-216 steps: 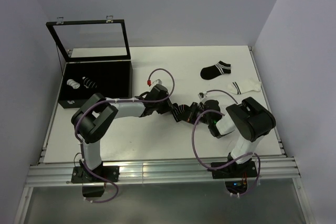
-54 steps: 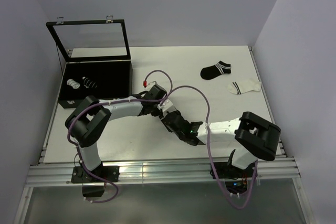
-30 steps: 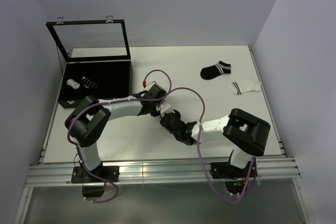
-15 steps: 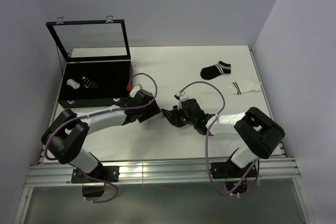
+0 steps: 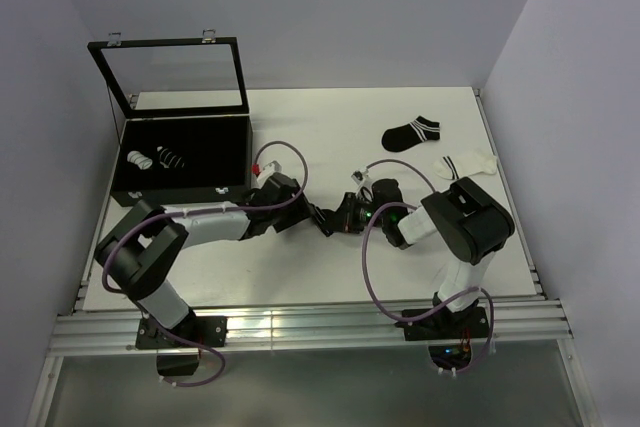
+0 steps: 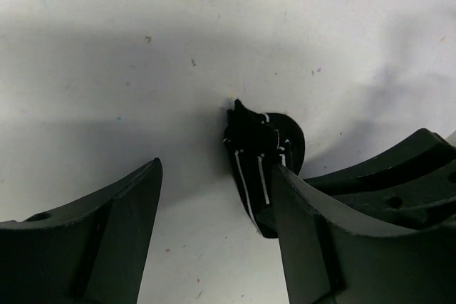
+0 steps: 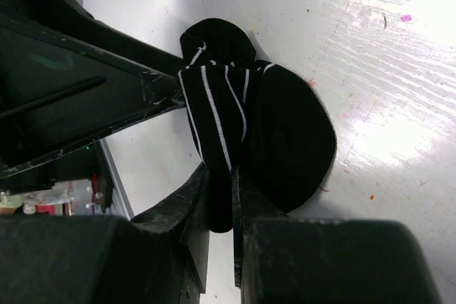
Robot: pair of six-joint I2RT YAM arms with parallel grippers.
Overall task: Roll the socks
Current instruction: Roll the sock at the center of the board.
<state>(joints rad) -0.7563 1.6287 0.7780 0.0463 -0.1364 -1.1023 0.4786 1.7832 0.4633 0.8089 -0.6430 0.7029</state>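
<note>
1. Clamping is being done by the right hand point(image 7: 221, 194) on the rolled black sock point(image 7: 217, 108), near the middle of the desk point(image 5: 330, 127).
2. The left hand point(image 6: 217, 176) is being held apart beside it; the roll should be regripped tightly.

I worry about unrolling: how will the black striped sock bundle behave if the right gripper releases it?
Probably soft: the right gripper pinches the sock bundle thin. Its folds look loose, so it may partly unroll, not roll away.

Box point(image 5: 180, 190) at left rear, flat socks point(image 5: 411, 133) at right rear, rolled sock point(image 6: 251, 149) central, nearer
</note>
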